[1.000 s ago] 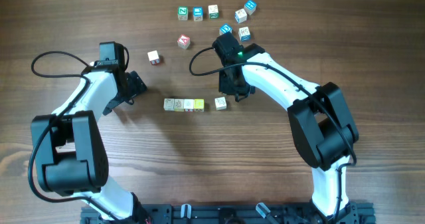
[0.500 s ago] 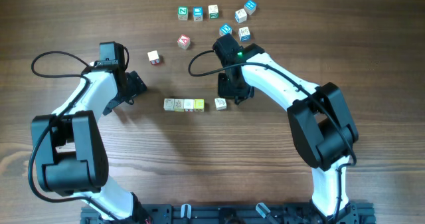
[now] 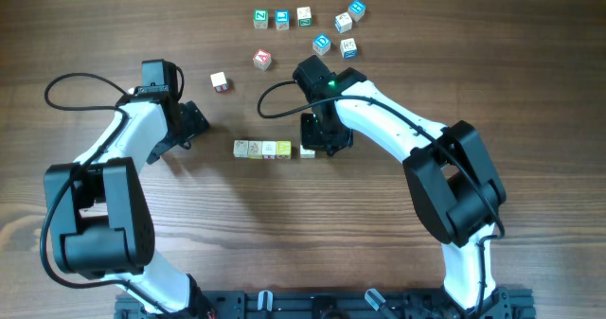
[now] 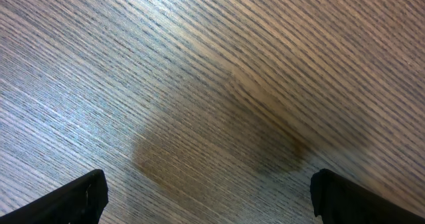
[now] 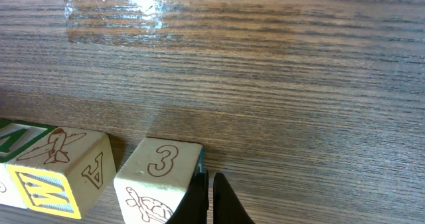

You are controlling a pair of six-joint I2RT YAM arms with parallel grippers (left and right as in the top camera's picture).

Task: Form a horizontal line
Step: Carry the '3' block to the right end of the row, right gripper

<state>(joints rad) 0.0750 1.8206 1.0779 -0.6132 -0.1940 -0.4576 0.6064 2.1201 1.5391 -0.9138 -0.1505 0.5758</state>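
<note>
Your right claw (image 5: 211,201), fingers pressed together on nothing, touches the outer face of the end cube (image 5: 163,177); the horizontal line (image 3: 268,149) runs leftward from it across the middle of the table (image 3: 540,63), parallel to its near edge. Your left claw (image 3: 192,122) gapes, well apart

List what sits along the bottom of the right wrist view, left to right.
green-lettered cube, cut off by the edge → airplane cube → number 3 cube → right end effector, shut beside that cube
</note>
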